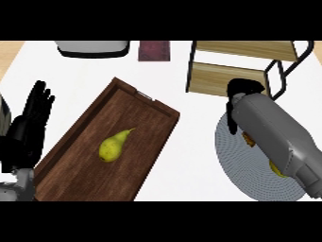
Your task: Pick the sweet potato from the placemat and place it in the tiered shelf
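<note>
We see the right hand (243, 88) past the placemat (236, 168), grip unreadable; sweet potato (249, 140) peeks from under its forearm; left hand (38, 106) open

My right forearm (283, 142) comes in from the lower right corner and runs up and to the left, its grey casing turned toward me. At its far end my right hand (243, 88) shows only as a dark mass seen from behind, bent down past the wrist; I cannot tell how its fingers stand. My left hand (36, 109) is at the left edge, well apart from the other, fingers straight and pointing up, resting open. Below it my left forearm (10, 190) shows just a grey patch in the lower left corner.
</note>
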You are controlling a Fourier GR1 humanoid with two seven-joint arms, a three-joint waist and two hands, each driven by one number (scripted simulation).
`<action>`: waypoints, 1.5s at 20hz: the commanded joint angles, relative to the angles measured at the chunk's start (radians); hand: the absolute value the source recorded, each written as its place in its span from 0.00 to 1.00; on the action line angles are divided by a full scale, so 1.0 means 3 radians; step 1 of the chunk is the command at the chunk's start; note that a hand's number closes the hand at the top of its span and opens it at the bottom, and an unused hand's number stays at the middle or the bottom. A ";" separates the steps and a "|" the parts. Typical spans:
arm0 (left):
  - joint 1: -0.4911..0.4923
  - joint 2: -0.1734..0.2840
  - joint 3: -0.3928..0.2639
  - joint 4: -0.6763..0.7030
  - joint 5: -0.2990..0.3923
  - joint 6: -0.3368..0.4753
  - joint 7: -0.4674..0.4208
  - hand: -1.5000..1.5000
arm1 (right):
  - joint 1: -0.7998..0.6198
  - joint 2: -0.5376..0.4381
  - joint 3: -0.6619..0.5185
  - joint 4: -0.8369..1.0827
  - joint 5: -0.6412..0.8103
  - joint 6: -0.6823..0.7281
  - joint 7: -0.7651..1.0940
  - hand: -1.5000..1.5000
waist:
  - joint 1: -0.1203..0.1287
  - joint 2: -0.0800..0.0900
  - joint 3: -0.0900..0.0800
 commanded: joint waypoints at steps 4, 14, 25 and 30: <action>-0.0122 -0.0088 0.0060 0.0085 -0.0037 -0.0096 0.0053 0.50 | -0.0016 0.0041 -0.0214 0.0230 0.0183 0.0149 0.0165 0.00 | 0.0009 0.0011 0.0001; -0.0209 -0.0162 0.0165 -0.0125 -0.0209 -0.0052 0.0404 0.50 | 0.0369 -0.0079 -0.0414 -0.0043 0.0564 0.0058 -0.0119 0.00 | 0.0004 0.0005 0.0002; 0.0048 -0.0308 0.0253 -0.0057 -0.0299 -0.0315 0.0166 0.50 | 0.0736 -0.0029 -0.0742 -0.0048 0.0903 -0.0040 -0.0355 0.00 | 0.0004 0.0005 0.0002; -0.0017 -0.0363 0.0212 -0.0289 -0.0440 -0.0164 0.0336 0.50 | 0.0724 0.0145 -0.0765 0.0298 0.0981 -0.0058 -0.0503 1.00 | 0.0037 0.0013 0.0004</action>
